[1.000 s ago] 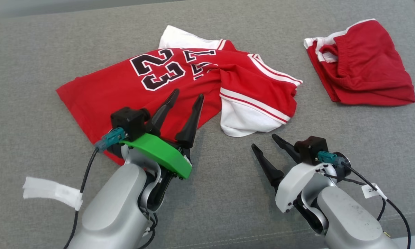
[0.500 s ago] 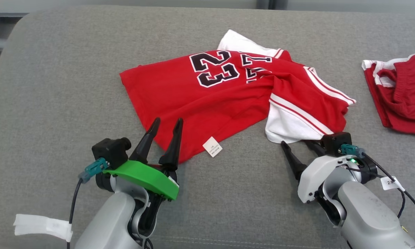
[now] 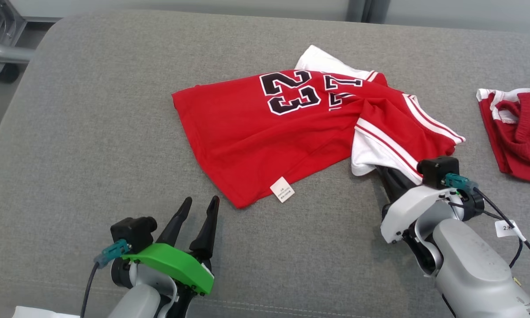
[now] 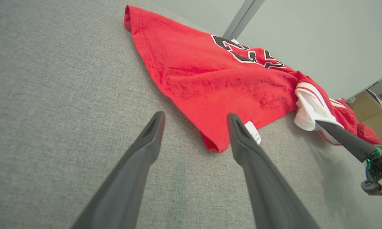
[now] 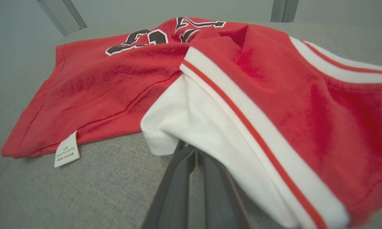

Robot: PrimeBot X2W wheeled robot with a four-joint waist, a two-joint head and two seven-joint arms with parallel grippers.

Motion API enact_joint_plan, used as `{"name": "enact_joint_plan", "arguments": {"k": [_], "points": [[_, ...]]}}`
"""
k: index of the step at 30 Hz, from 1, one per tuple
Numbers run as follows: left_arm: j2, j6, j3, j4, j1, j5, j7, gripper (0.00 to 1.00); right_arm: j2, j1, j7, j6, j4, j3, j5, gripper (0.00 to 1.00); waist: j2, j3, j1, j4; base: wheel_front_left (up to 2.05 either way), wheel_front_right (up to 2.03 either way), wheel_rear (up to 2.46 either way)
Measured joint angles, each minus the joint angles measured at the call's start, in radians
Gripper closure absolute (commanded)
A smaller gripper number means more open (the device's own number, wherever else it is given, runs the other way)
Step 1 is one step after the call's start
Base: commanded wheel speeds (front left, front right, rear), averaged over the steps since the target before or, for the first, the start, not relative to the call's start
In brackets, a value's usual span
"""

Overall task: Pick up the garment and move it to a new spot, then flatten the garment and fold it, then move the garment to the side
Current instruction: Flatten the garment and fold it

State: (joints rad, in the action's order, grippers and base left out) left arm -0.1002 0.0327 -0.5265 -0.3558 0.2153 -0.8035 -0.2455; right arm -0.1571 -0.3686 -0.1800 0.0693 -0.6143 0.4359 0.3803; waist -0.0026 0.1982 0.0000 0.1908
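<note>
From the left: the grey cushion (image 3: 92, 132) is bare fabric on that side, good open ground if I want a new spot for the cloth. My left gripper (image 3: 201, 201) hovers low over it with its two fingers spread wide and nothing between them. In the left wrist view it (image 4: 194, 116) points straight at the near corner of the jersey (image 3: 265, 145), close but not touching, so I read it as parked in readiness for a second hold. That corner carries a small white label (image 3: 282, 189) turned out onto the cushion, a handy mark for the hem. The jersey itself lies in the middle of the cushion, flat on its left half with the number 23 showing, bunched and folded over on its right, where a white sleeve (image 3: 371, 154) spills toward me. My right gripper (image 5: 192, 149) has its fingers pressed together under the sleeve's hem. The tips are hidden by the cloth, so I judge this a pinch on the edge rather than seeing it outright. A loose, raised edge is the natural place to grab for the lift. Well apart at the far right lies a second red garment (image 3: 516, 137), which I leave alone.
</note>
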Motion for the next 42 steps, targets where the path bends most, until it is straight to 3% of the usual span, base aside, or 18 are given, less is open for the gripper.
{"name": "enact_joint_plan", "arguments": {"k": [9,21,30,32,35,39,41,42], "points": [[-0.001,0.02,-0.047,-0.032,-0.021,0.0,0.035,0.0,-0.04,-0.007,-0.049,-0.01,0.072,-0.044,0.001,1.0,0.0,-0.016,0.0,-0.07,0.0,0.0,0.0],[0.002,-0.002,-0.048,-0.114,-0.017,0.023,0.033,0.0,-0.042,0.013,-0.058,-0.018,0.144,-0.051,0.0,1.0,0.0,-0.031,0.0,-0.182,0.0,0.0,0.0],[0.02,-0.009,-0.048,-0.149,0.026,0.046,0.016,0.0,-0.043,0.026,-0.059,-0.018,0.17,-0.051,0.0,1.0,0.0,-0.025,0.0,-0.204,0.0,0.0,0.0],[0.02,-0.036,-0.037,-0.17,0.027,0.056,0.015,0.0,-0.043,0.031,-0.063,-0.018,0.172,-0.051,0.0,1.0,0.0,-0.024,0.0,-0.205,0.0,0.0,0.0],[0.019,-0.042,-0.032,-0.189,0.029,0.067,0.015,0.0,-0.043,0.031,-0.063,-0.018,0.177,-0.05,0.0,1.0,0.0,-0.023,0.0,-0.205,0.0,0.0,0.0],[0.021,-0.077,-0.026,-0.219,0.032,0.077,0.014,0.13,-0.044,0.031,-0.063,-0.018,0.183,-0.05,0.0,1.0,0.0,-0.023,0.0,-0.205,0.0,0.0,0.0],[0.026,-0.076,-0.028,-0.22,0.032,0.076,0.011,0.35,-0.044,0.031,-0.063,-0.018,0.187,-0.05,0.0,1.0,0.0,-0.024,0.0,-0.205,0.0,0.0,0.0],[0.028,-0.076,-0.029,-0.221,0.032,0.076,0.007,0.4,-0.045,0.031,-0.063,-0.018,0.188,-0.05,0.0,1.0,0.0,-0.025,0.0,-0.205,0.0,0.0,0.0]]}}
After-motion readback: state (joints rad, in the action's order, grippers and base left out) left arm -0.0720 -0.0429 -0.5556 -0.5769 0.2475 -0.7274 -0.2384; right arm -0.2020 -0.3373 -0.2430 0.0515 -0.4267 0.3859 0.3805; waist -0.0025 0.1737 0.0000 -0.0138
